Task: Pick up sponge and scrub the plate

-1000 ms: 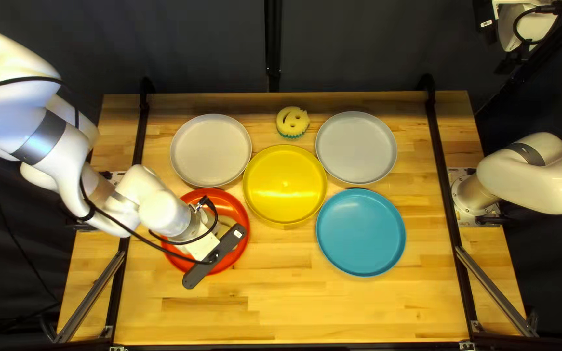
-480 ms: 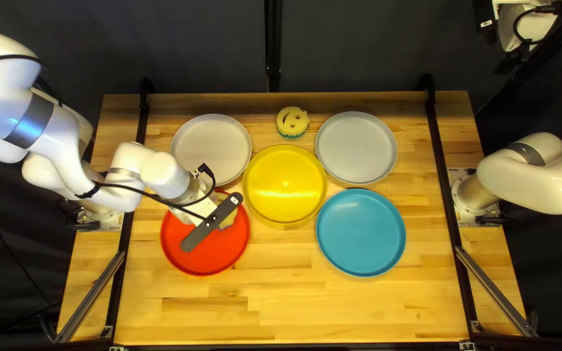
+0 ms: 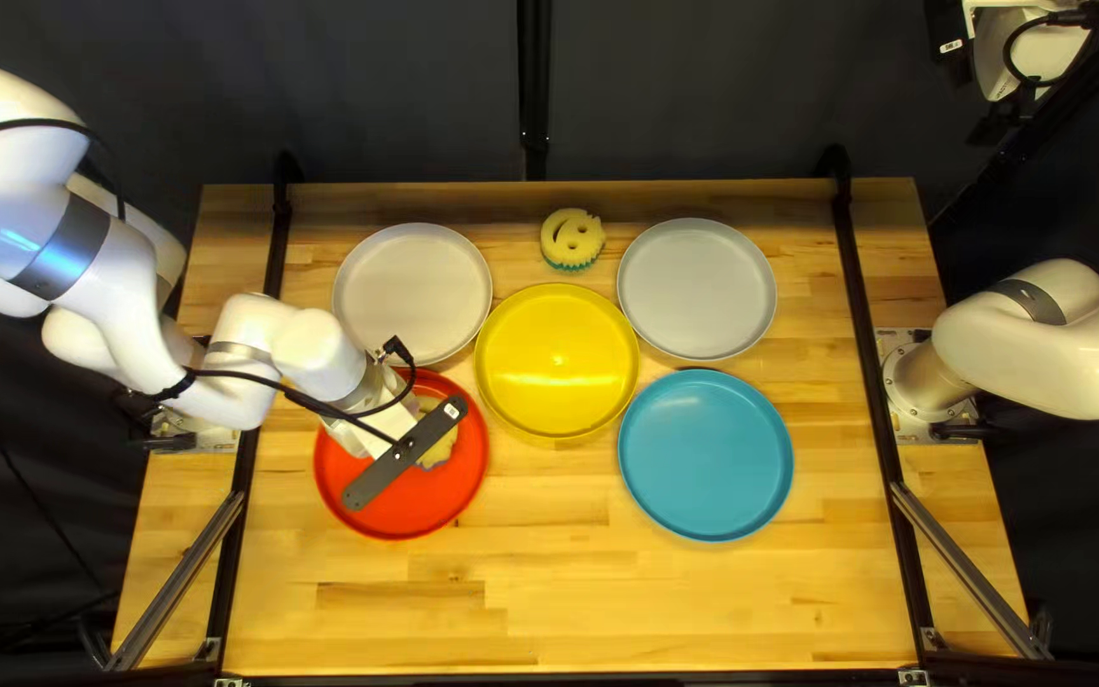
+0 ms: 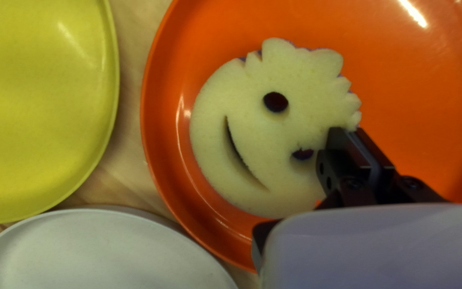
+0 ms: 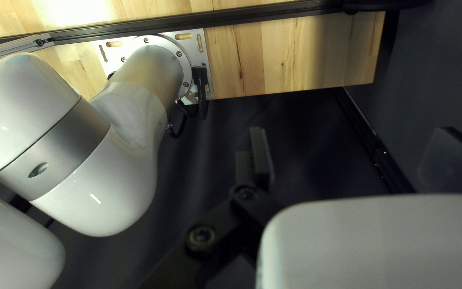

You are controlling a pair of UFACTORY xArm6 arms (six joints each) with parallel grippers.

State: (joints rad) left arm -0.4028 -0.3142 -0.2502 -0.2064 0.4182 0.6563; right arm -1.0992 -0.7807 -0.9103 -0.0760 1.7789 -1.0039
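Left wrist view: Sponge (image 4: 263, 139) in slim grip on red plate (image 4: 413, 96)

The left gripper (image 4: 355, 140) pinches the sponge's edge over the red plate; the right gripper (image 5: 355, 155) stands wide, well apart from it. Rubbing drag could twist the sponge free, while pressing too low might scrape or shove the plate.

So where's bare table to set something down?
Bare wood: along the near edge, below the red plate and blue plate; also between blue plate and right-hand rail. Crowded: pale plates around the yellow plate, and red plate, with sponge and left arm over it.
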